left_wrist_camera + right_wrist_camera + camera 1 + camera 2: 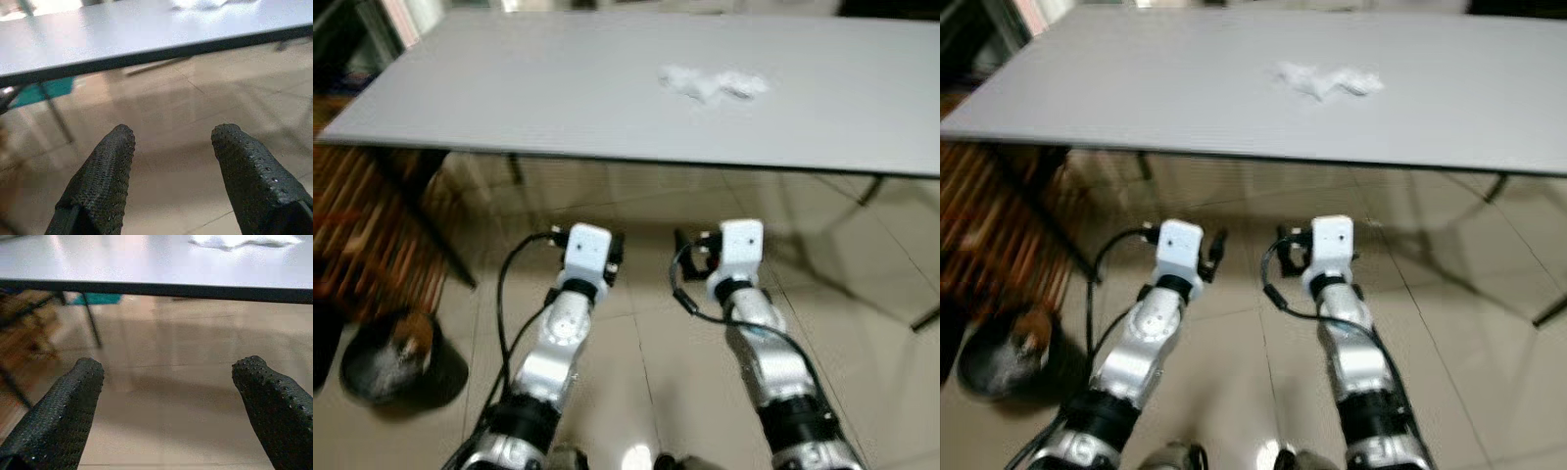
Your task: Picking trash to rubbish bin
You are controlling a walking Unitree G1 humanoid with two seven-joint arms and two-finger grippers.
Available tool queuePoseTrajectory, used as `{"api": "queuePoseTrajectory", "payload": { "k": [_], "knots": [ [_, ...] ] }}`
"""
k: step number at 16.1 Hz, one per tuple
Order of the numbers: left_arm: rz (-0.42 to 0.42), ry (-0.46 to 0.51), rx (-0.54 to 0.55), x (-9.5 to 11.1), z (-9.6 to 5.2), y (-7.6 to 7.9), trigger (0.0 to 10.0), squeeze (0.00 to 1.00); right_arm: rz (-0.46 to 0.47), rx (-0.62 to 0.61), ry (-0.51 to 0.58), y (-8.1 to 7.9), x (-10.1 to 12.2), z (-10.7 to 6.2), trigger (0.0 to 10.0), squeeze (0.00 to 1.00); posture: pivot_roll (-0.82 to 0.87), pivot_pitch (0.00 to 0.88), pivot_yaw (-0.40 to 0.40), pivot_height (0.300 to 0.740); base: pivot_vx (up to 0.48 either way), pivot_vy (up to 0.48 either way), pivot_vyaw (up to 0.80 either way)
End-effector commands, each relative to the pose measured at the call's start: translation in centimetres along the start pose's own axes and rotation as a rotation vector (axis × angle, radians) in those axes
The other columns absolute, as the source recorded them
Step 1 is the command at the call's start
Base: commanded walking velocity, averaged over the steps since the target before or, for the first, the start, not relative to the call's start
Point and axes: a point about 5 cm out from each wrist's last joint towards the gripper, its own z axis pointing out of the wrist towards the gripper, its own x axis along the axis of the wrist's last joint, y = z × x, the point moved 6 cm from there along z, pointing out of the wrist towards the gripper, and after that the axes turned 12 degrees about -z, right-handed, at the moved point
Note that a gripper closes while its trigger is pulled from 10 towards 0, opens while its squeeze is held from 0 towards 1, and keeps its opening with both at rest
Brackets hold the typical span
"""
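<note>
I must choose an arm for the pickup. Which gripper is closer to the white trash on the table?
The right gripper: the crumpled white trash lies on the table ahead of it, right of the left gripper.

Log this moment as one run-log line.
phase: approach | crumpled white trash on grey table | left gripper open, empty | right gripper open, empty | both below table edge

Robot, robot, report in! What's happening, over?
Left gripper and right gripper open, empty, below the table edge. Crumpled white tissue trash on the grey tabletop, untouched. Black round bin on the floor, left. Table edge ahead.
</note>
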Motion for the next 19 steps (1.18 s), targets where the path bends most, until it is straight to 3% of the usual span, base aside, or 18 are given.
{"api": "queuePoseTrajectory", "payload": {
  "k": [1,10,19],
  "knots": [
    [-0.002,-0.003,0.012,-0.10,-0.01,-0.19,10.0,0.00,-0.003,0.003,-0.008,0.03,-0.21,-0.10,10.0,0.00,-0.05,0.126,0.025,0.740,0.000,-0.304,0.00],
    [-0.009,-0.002,0.015,-0.17,-0.10,-0.26,10.0,0.00,-0.002,0.014,-0.013,-0.25,-0.36,-0.13,10.0,0.00,-0.04,0.117,0.026,0.740,0.000,-0.272,0.00],
    [-0.034,0.012,0.006,0.14,0.04,0.03,10.0,0.00,-0.004,0.020,-0.015,-0.38,-0.46,-0.09,10.0,0.00,-0.05,0.096,0.029,0.740,0.000,0.000,0.00]
  ]
}}
